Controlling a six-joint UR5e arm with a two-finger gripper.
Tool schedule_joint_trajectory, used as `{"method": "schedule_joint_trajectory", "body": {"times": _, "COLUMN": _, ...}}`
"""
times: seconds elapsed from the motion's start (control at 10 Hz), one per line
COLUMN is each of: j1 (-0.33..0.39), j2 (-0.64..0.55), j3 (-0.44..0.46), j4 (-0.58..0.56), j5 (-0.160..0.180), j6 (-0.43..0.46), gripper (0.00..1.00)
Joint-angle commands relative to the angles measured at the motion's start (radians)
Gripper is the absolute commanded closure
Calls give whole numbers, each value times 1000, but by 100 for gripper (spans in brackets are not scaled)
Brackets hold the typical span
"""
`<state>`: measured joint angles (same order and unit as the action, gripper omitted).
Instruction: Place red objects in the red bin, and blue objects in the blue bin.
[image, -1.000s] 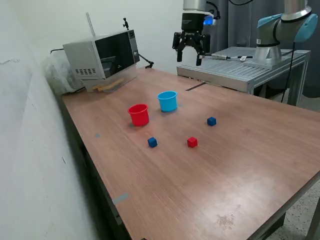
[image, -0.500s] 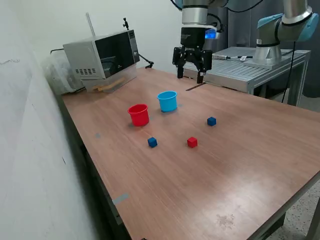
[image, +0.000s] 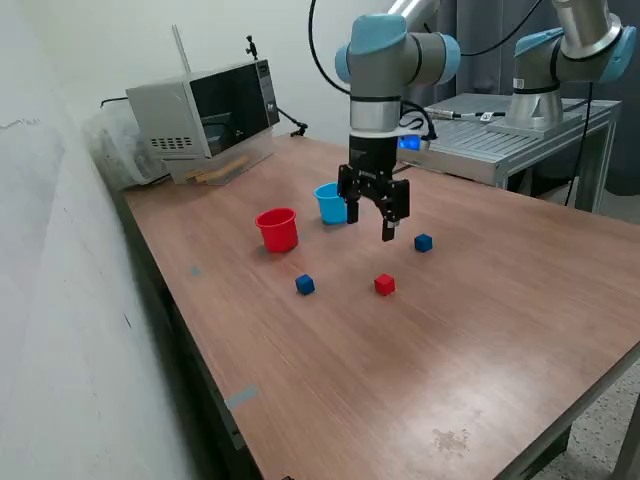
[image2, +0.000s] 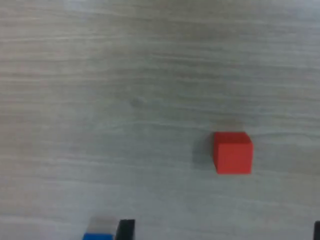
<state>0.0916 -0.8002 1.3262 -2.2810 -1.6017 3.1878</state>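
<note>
My gripper (image: 370, 226) is open and empty, hanging some way above the table beside the light-blue cup (image: 328, 203), which it partly hides. The red cup (image: 277, 229) stands to the exterior view's left of the blue cup. One red cube (image: 384, 285) lies on the table in front of the gripper and apart from it; it also shows in the wrist view (image2: 232, 152). One dark-blue cube (image: 423, 242) lies to the gripper's right in the exterior view, another (image: 305, 285) in front of the red cup. A second red cube is not in view. A fingertip (image2: 126, 228) shows at the wrist view's edge.
A microwave (image: 205, 110) stands at the back on the exterior view's left. A metal bench (image: 490, 140) with a second robot arm (image: 560, 50) stands behind the wooden table (image: 400, 380). A white wall runs along the exterior view's left side.
My gripper has come down and forward from high above the table's back edge to some way over the table beside the blue cup. It stays open. The cubes and cups have not moved.
</note>
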Motion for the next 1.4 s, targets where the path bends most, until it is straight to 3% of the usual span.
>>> {"method": "schedule_joint_trajectory", "body": {"times": 0.0, "j1": 2, "j2": 87, "j3": -9, "j4": -60, "j5": 2, "j6": 6, "gripper": 0}}
{"method": "schedule_joint_trajectory", "body": {"times": 0.6, "j1": 34, "j2": 84, "j3": 39, "j4": -84, "j5": 17, "j6": -2, "gripper": 0}}
{"method": "schedule_joint_trajectory", "body": {"times": 1.3, "j1": 28, "j2": 111, "j3": 16, "j4": -101, "j5": 22, "j6": -38, "gripper": 0}}
